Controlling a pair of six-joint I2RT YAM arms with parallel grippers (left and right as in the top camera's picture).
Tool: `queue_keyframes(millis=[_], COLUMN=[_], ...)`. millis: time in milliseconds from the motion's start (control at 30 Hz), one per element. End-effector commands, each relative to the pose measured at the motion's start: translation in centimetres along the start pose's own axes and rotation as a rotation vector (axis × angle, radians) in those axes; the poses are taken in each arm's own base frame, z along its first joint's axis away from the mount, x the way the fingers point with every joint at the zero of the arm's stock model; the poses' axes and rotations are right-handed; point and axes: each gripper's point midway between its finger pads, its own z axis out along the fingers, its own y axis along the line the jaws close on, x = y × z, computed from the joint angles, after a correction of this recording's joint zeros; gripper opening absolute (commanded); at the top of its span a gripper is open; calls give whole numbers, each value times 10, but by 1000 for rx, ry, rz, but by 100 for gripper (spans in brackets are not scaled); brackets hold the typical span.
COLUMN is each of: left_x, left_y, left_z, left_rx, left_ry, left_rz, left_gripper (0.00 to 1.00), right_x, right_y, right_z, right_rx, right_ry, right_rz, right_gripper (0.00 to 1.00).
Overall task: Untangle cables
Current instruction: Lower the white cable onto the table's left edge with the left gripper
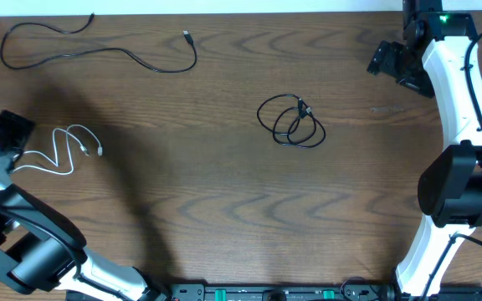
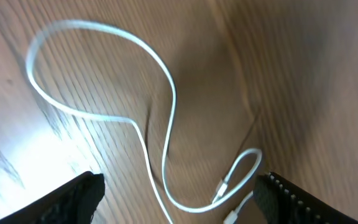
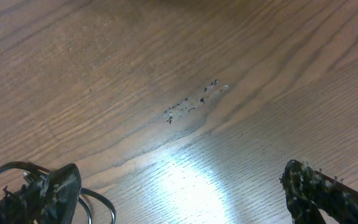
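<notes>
- While the left gripper (image 2: pixel 179 200) is hovering with its jaws apart and nothing between them, the white cable (image 2: pixel 174 93) is lying loose on the table (image 1: pixel 224 209) right under it, near-left.
- Reading this as an approach: I'd be going sideways toward the white cable, though the white plug (image 2: pixel 223 185) is sitting close to one finger and risks snagging.
- Mid-table, the coiled black cable (image 1: pixel 291 124) is lying alone, looping over itself and probably needing spreading.
- Right gripper (image 3: pixel 185 193) is waiting far right, spread wide, empty.
- Far left, the long black cable (image 1: pixel 170 71) is lying well apart.
</notes>
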Motion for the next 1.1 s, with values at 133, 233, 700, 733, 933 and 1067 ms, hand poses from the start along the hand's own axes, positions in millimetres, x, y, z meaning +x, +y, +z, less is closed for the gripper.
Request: queue_keyframes(millis=[133, 233, 700, 733, 933, 1067], left_x=[44, 51, 77, 77, 60, 44], left_y=[10, 14, 31, 31, 24, 16], left_z=[29, 40, 109, 111, 115, 116], left_rx=[-30, -42, -103, -103, -69, -36], left_ry=[124, 144, 264, 264, 198, 141], left_rz=[-51, -73, -81, -80, -72, -23], left_gripper=[93, 94, 68, 62, 24, 8], right_x=[-2, -1, -2, -2, -2, -2], right_y=[-3, -3, -3, -3, -3, -3], right_z=[2, 2, 2, 2, 2, 2], right_rx=[15, 14, 14, 14, 14, 14], right_ry=[-2, -2, -2, -2, -2, -2], right_rz=[-3, -5, -5, -5, -5, -5], right_gripper=[99, 99, 99, 99, 99, 99])
